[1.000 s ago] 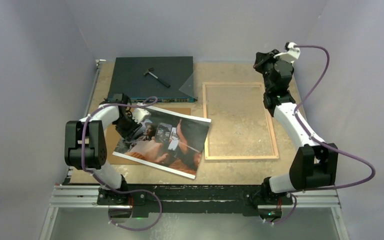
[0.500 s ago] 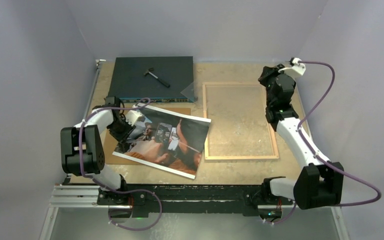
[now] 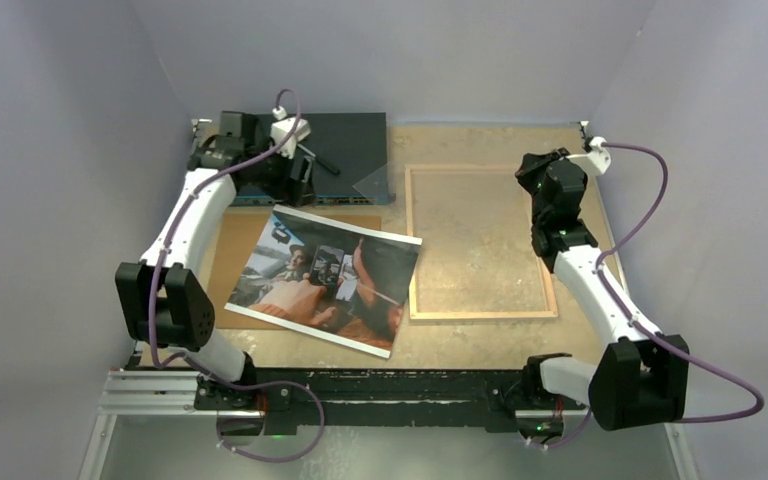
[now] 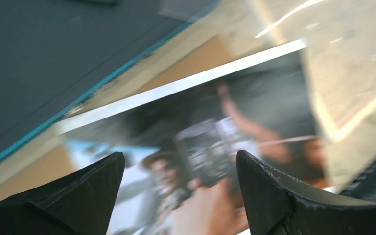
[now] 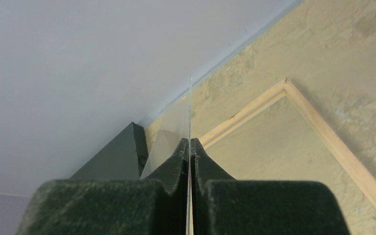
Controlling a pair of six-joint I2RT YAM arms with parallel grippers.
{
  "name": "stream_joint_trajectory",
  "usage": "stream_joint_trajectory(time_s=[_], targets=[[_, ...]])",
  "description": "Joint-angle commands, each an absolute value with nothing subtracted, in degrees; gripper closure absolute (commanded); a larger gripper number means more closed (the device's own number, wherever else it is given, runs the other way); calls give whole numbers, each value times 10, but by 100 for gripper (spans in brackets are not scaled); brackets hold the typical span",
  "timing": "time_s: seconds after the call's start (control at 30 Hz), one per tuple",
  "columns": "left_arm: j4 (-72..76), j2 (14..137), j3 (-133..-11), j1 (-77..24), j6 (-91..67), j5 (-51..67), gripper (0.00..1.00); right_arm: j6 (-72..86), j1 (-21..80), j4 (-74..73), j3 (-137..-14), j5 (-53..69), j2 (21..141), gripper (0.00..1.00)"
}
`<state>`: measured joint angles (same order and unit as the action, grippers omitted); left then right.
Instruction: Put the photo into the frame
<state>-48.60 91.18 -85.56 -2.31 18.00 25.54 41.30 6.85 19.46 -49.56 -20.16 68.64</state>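
The photo, a dark reddish print with a white border, lies face up on the table, partly over a brown backing board. It also shows in the left wrist view. The frame lies flat to its right, back side up, its wood rim also visible in the right wrist view. My left gripper hangs open and empty above the photo's far edge, and it reads the same in its own view. My right gripper is shut on a thin clear pane over the frame's far right corner.
A dark flat box with ports lies at the back left, with a small hammer-like tool on it. The clear pane's far corner reaches the box. Grey walls close in three sides.
My left gripper has left the photo's left edge, risen and swung to the far side by the dark box. My right gripper has shifted slightly nearer and to the right. The photo stays put.
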Motion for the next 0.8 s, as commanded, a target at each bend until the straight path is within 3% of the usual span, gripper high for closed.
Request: stream_joint_trajectory(time_s=[0.0,0.33,0.77], targets=[[-326,908,-787,-61,-111,381,16,487,70,175,-501,-190,649,100],[-93,905,-632,-100,-302,382,12,551,71,162,-494,-143,640,100],[36,991,-612,-170,-403,345,9,607,78,171,-474,-123,645,100]])
